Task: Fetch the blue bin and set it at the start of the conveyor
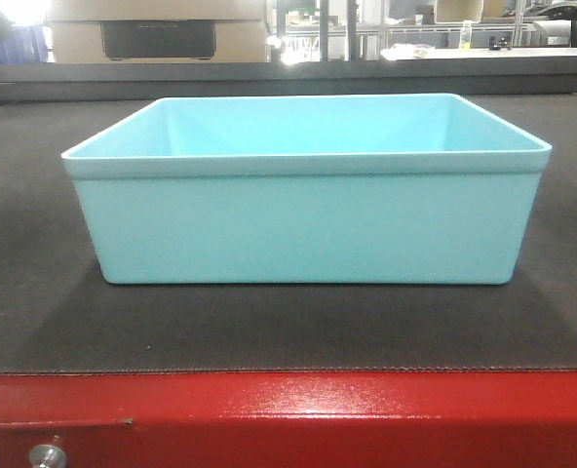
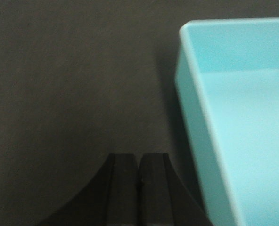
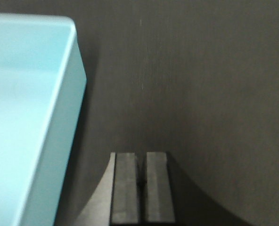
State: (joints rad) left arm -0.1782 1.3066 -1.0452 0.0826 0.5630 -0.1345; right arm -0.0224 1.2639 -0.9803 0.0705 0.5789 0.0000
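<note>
I see the blue bin (image 1: 306, 190) sitting upright and empty on the dark belt of the conveyor start (image 1: 35, 292), centred in the front view just behind the red frame (image 1: 288, 414). My left hand (image 2: 139, 181) sits at the bottom of its wrist view with its fingers pressed together, holding nothing, beside the bin's outer wall. My right hand (image 3: 140, 183) mirrors it on the other side, likewise closed and empty. I judge the placing done, with both hands parked clear of the walls so the bin stands undisturbed.
</note>
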